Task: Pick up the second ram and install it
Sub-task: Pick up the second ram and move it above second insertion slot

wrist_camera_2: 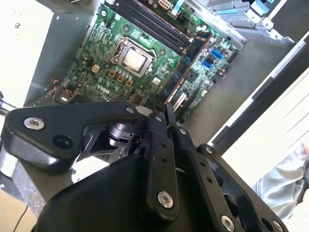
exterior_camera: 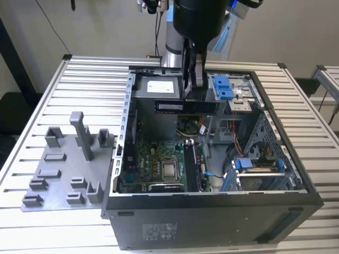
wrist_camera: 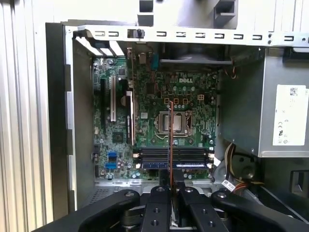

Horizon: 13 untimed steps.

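One slatted metal table [exterior_camera: 79, 74] carries everything. The open computer case [exterior_camera: 212, 225] lies on it with its side panel off. A grey holder plate [exterior_camera: 53, 174] sits just beside the case, on the exterior view's left. On the floor of the case lies the green motherboard [exterior_camera: 153, 161], with its black memory slots [wrist_camera: 174, 155]. The gripper [exterior_camera: 197, 91] hangs above the case's open side, its jaws pinched narrow on the second ram [exterior_camera: 185, 107]. The stick is held level in the air over the motherboard, clear of the slots. In the first wrist view it appears edge-on [wrist_camera: 170, 140].
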{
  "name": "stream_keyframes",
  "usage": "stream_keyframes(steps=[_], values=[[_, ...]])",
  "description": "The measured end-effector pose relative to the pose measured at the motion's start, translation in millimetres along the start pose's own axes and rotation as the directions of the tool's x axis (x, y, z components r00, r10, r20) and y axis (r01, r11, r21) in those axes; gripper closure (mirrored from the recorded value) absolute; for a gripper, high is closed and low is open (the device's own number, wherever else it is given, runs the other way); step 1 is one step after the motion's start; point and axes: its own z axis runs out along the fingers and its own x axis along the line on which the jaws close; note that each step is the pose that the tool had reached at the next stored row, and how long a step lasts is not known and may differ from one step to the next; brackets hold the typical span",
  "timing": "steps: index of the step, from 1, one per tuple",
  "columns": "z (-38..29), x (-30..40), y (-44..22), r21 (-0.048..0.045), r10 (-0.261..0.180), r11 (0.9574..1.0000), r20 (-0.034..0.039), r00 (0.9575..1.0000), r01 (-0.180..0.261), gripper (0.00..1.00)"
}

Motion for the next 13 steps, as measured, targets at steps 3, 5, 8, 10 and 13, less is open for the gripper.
stream_keyframes(steps=[3,5,8,10,13], values=[[0.1,0.0,-3.6,0.0000,0.000,1.0000,0.0000,1.0000,0.000,0.86],[0.2,0.0,-5.8,0.0000,0.000,1.0000,0.0000,1.0000,0.000,0.86],[0.3,-0.1,-8.8,0.0000,0.000,1.0000,0.0000,1.0000,0.000,0.86],[0.3,-0.1,-10.6,0.0000,0.000,1.0000,0.0000,1.0000,0.000,0.86],[0.4,-0.1,-12.5,0.0000,0.000,1.0000,0.0000,1.0000,0.000,0.86]])
